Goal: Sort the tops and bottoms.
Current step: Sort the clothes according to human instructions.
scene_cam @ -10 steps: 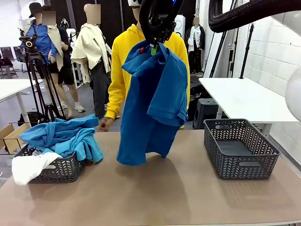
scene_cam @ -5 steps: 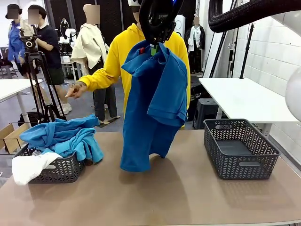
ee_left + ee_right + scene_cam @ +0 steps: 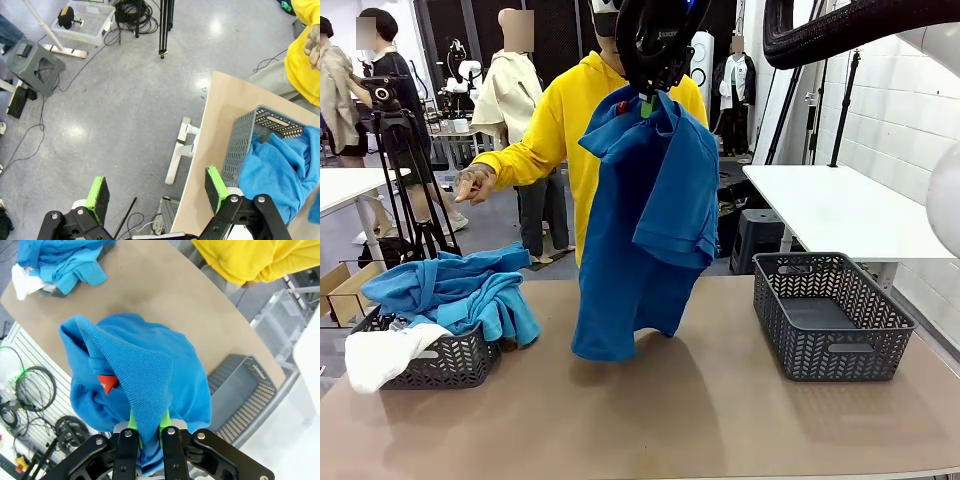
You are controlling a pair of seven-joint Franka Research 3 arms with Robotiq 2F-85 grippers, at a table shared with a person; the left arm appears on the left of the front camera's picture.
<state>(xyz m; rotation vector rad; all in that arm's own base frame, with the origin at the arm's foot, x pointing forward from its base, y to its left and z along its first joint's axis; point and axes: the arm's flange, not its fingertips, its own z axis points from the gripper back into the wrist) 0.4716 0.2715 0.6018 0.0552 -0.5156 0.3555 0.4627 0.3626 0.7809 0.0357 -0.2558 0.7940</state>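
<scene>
A blue polo shirt (image 3: 645, 230) hangs high over the middle of the table, its hem just touching the tabletop. My right gripper (image 3: 647, 100) is shut on its collar, and the same grip shows in the right wrist view, where the green pads pinch the blue polo shirt (image 3: 145, 385) under its red label. My left gripper (image 3: 156, 189) is open with nothing between its pads, over the table's left edge beside the full basket (image 3: 245, 145). That left basket (image 3: 435, 360) holds blue garments (image 3: 460, 290) and a white cloth (image 3: 385, 355).
An empty grey basket (image 3: 832, 315) stands at the right of the table. A person in a yellow hoodie (image 3: 570, 130) stands behind the hanging shirt with a hand (image 3: 475, 183) raised to the left. A tripod (image 3: 400, 160) stands beyond the table's left end.
The person's hand has risen from the table edge to chest height on the left. The shirt's lower hem has swung slightly. Neither gripper has moved.
</scene>
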